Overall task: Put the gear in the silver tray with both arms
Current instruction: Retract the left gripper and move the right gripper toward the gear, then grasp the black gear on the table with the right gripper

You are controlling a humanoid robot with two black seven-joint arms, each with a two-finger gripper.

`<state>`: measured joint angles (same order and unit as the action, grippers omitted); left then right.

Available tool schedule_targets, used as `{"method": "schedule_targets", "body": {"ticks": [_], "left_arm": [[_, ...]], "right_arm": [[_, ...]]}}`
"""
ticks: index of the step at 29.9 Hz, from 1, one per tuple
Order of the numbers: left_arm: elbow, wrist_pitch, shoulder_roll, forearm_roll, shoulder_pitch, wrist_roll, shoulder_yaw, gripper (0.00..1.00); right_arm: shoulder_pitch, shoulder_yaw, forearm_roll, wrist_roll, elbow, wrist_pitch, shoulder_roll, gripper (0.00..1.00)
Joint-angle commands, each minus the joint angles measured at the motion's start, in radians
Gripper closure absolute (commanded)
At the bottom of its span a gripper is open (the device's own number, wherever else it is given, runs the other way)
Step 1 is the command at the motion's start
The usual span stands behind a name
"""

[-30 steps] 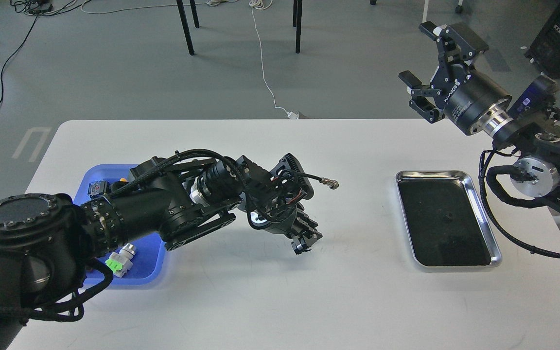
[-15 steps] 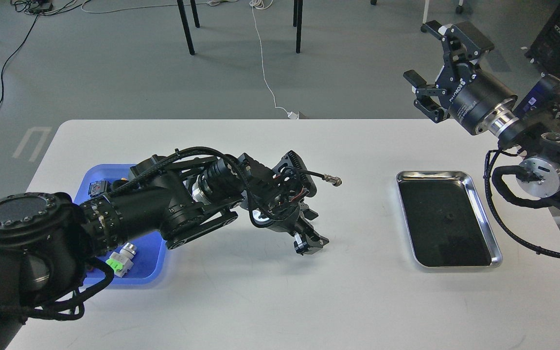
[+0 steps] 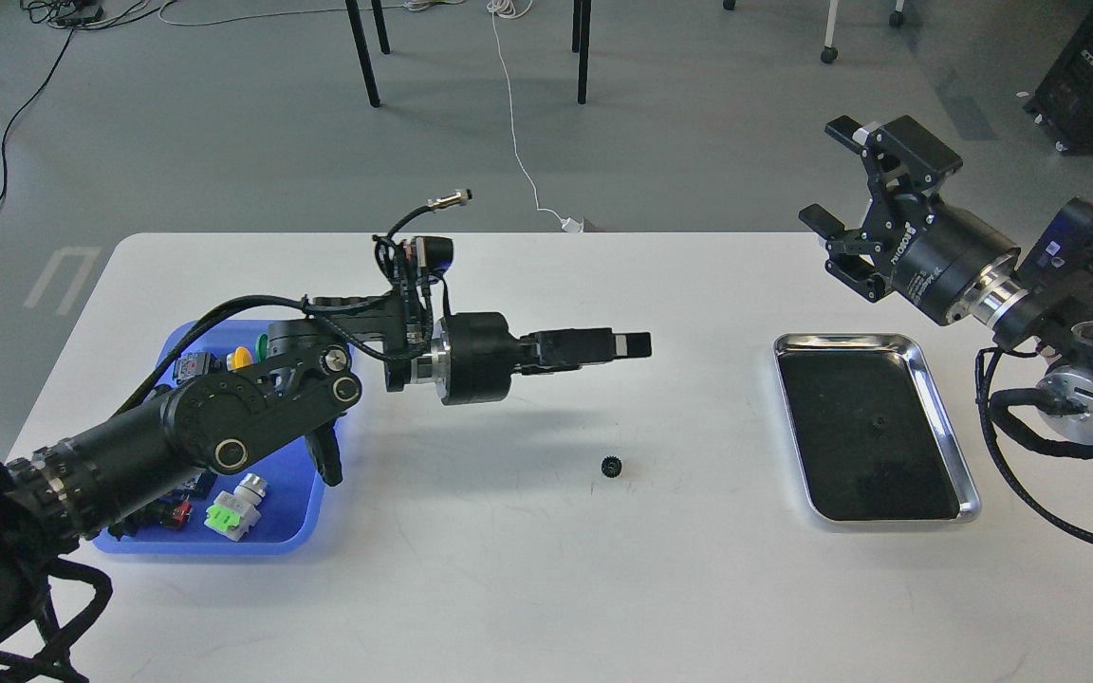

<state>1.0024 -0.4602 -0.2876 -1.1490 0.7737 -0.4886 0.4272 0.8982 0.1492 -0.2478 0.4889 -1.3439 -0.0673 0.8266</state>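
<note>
Gear point(image 3: 612, 465) lies alone on the table point(image 3: 509, 569), at nine o'clock from the silver tray point(image 3: 969, 493) — right gripper point(image 3: 841, 242), jaws spread, should descend squarely over it; left gripper's point(image 3: 637, 345) jaws I cannot tell.

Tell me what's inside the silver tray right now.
Nothing lies in the silver tray; its whole dark bottom shows. The gear sits on the white table, left of the tray. No arm covers the tray.
</note>
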Motion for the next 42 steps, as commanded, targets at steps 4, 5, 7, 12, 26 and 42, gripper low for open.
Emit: {"method": "schedule_targets", "body": {"ticks": [4,5,7,12,26,42], "left_arm": [[0.039,-0.012,-0.025,0.248,-0.247,0.0,0.313,0.02],[0.051,-0.012,-0.025,0.267,-0.272,0.0,0.344,0.02],[0.079,-0.012,-0.025,0.328,-0.319,0.0,0.409,0.02],[0.088,-0.002,-0.016,0.477,-0.359,0.0,0.517,0.02],[0.087,0.098,-0.021,0.531,-0.363,0.0,0.57,0.02],[0.087,0.106,-0.001,0.574,-0.363,0.041,0.575,0.02]], "right_arm": [[-0.048,-0.004,-0.071,0.0,-0.008,0.001,0.002,0.01],[-0.051,-0.007,-0.077,0.0,-0.008,0.001,0.003,0.01],[-0.053,-0.023,-0.113,0.0,-0.008,0.0,0.009,0.01],[-0.047,-0.062,-0.261,0.0,-0.029,0.001,0.038,0.01],[0.315,-0.489,-0.571,0.0,-0.037,0.001,0.0,0.01],[0.706,-0.936,-0.795,0.0,0.071,0.015,-0.42,0.01]]}}
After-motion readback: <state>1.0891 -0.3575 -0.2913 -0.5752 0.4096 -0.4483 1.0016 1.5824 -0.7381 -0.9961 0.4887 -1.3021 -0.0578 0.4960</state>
